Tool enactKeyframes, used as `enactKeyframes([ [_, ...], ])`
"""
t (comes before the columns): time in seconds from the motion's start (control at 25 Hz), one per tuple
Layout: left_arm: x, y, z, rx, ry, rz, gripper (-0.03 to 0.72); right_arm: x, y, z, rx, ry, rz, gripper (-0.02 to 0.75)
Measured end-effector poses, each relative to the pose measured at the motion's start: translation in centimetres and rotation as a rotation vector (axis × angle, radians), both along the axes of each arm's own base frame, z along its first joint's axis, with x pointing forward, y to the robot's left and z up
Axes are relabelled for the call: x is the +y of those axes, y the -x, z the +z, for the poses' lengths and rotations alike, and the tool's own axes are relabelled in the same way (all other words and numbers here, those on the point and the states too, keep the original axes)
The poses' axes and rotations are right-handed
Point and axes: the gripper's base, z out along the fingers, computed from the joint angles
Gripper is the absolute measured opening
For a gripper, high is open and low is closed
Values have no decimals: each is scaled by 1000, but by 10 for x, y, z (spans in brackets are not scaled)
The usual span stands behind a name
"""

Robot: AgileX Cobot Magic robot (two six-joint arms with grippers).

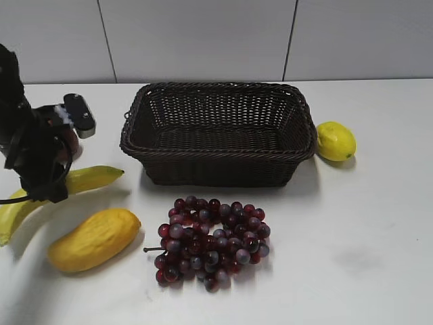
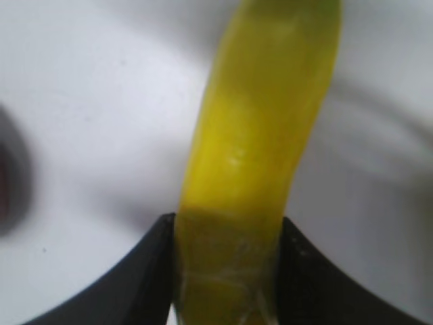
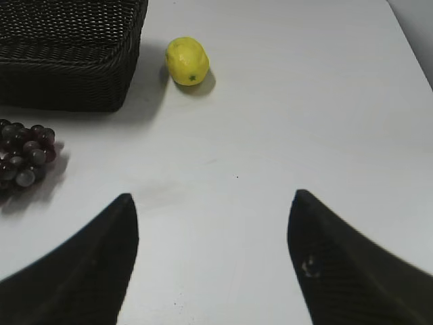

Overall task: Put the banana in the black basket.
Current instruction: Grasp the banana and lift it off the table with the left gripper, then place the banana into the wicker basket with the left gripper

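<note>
The banana [image 1: 88, 179] lies at the table's left, long, pale yellow, with a greenish tip pointing toward the black basket [image 1: 218, 133]. My left gripper [image 1: 42, 183] is shut on the banana's middle. In the left wrist view the banana [image 2: 260, 135] runs up between both black fingers [image 2: 228, 261], which press its sides. The black basket stands empty at the back centre; its corner shows in the right wrist view [image 3: 67, 54]. My right gripper [image 3: 213, 230] is open and empty over bare table and does not show in the exterior view.
A mango [image 1: 95, 238] lies in front of the banana. A bunch of dark red grapes [image 1: 213, 238] lies in front of the basket and shows in the right wrist view [image 3: 26, 162]. A lemon [image 1: 335, 141] sits right of the basket, also in the right wrist view [image 3: 187, 61].
</note>
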Motion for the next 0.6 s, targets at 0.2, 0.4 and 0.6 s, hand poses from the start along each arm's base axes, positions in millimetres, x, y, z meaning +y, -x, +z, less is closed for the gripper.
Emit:
enactKeyframes([
  [0.2, 1, 7, 50, -130, -14, -47, 402, 0, 0, 0, 0, 0, 0, 520],
  [0.4, 2, -2, 119, -315, -38, -84, 402, 0, 0, 0, 0, 0, 0, 520],
  [0.6, -10, -20, 175, -558, -12, -141, 402, 0, 0, 0, 0, 0, 0, 520],
])
